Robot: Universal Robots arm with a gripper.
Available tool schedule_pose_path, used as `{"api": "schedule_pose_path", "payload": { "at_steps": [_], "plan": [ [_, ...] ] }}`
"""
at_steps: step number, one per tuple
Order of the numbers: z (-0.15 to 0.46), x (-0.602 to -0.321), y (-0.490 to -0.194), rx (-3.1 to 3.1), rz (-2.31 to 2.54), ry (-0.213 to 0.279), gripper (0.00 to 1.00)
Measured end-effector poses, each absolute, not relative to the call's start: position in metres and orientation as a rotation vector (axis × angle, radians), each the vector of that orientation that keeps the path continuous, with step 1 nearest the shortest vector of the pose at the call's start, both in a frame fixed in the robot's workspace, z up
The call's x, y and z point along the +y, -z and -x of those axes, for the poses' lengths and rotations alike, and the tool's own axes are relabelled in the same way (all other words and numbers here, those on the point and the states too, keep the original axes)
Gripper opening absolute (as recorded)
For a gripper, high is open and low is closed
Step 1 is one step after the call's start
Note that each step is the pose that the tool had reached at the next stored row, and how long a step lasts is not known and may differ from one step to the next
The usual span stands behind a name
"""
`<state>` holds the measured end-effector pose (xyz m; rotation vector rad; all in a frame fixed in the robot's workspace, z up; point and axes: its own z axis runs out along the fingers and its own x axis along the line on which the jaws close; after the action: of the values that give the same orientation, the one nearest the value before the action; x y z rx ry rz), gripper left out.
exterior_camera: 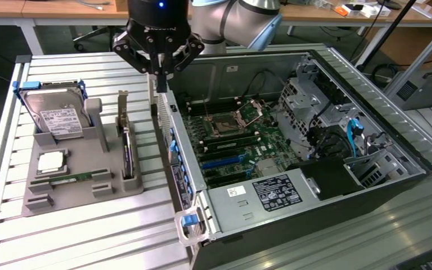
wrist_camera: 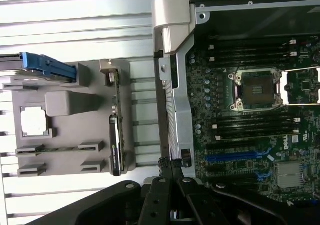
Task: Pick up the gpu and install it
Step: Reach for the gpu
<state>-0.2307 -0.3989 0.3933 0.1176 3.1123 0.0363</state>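
Wall in the way
The case wall (exterior_camera: 177, 132), under the gripper (exterior_camera: 160, 89), stands between the grey tray (exterior_camera: 73, 194) and the open green board (exterior_camera: 231, 143).

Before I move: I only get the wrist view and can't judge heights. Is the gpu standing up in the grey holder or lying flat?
Observer: The gpu stands on its long edge in the grey holder, with its bracket rising at the far end.
Operator: And how high is the gripper?
Observer: The gripper, shut, is up at the top edge of the case's rear wall, apart from the gpu. I cannot tell whether it touches the wall.
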Motion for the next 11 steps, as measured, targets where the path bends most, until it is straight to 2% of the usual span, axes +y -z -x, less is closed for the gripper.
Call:
{"api": "schedule_pose_path", "payload": {
  "at_steps": [11],
  "plan": [
    [0.2367, -0.3989, -0.3933, 3.112, -0.118, -0.035, 0.11]
  ]
}}
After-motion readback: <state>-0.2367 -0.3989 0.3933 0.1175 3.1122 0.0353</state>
